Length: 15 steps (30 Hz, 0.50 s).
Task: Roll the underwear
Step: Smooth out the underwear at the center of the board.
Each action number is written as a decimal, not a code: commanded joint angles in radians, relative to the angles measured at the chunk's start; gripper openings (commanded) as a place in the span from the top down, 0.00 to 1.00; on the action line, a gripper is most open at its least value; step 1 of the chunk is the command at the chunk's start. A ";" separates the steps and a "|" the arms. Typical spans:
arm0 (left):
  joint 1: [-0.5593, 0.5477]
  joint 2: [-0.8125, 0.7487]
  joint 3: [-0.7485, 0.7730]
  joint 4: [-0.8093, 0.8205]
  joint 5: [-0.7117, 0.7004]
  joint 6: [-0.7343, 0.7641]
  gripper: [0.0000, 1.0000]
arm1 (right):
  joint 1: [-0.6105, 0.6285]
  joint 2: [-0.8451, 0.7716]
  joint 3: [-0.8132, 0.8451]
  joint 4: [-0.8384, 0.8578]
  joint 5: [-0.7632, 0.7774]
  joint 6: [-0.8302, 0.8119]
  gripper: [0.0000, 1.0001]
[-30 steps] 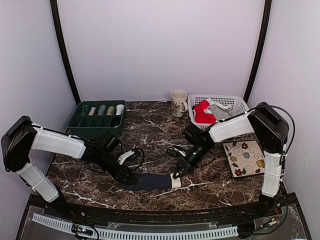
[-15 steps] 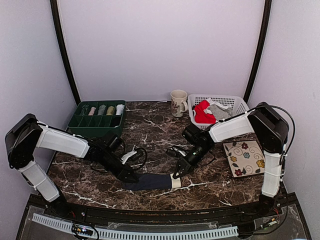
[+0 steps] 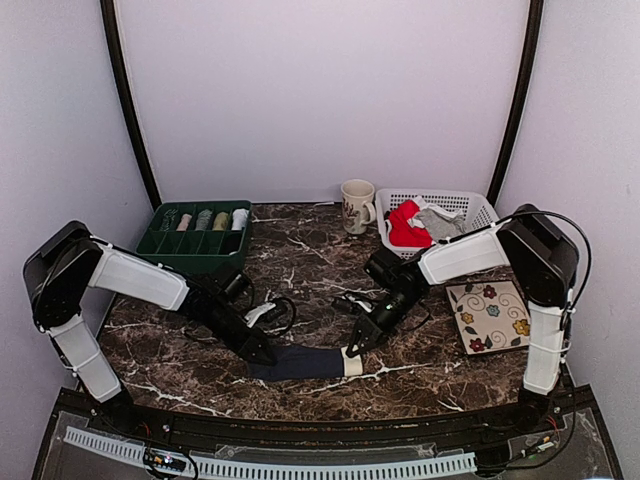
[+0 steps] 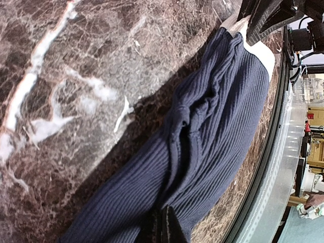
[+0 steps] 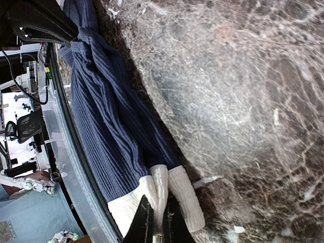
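Navy ribbed cloth, the underwear [image 3: 300,362], lies on the marble table [image 3: 300,270] close to its near edge, at about six o'clock from the table's middle in the overhead view; it is drawn out into a narrow strip whose long axis runs roughly from nine o'clock to three o'clock, with the white waistband [image 3: 352,365] at the three o'clock end.

Each end has its own arm; the left gripper [image 3: 262,351] sits at the nine o'clock end with its jaws closed tight on the bunched navy fabric, as its wrist view shows the cloth gathered into the dark fingers; the right gripper [image 3: 352,350] sits at the three o'clock end, jaws pinched together on the waistband, which folds up around the fingertips in its wrist view. Neither arm is nearer than the other; the strip is held between them, low against the marble.

My reading is that a roll has to travel along that nine-to-three axis, so one end must turn over toward the other while the far end keeps the strip straight; the twist showing midway along the cloth could skew it.

A red piece [image 3: 403,226] and a grey piece [image 3: 436,222] wait in the white basket [image 3: 470,203] at about one o'clock, well apart from both grippers.
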 commanded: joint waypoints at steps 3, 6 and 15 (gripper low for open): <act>0.004 0.031 0.007 -0.083 -0.048 0.044 1.00 | -0.007 -0.032 0.010 -0.095 0.167 0.022 1.00; 0.005 0.033 0.011 -0.089 -0.043 0.053 1.00 | -0.010 -0.048 0.040 -0.101 0.154 0.029 1.00; 0.005 0.032 -0.001 -0.083 -0.030 0.053 1.00 | -0.042 -0.032 0.028 -0.043 0.134 0.073 1.00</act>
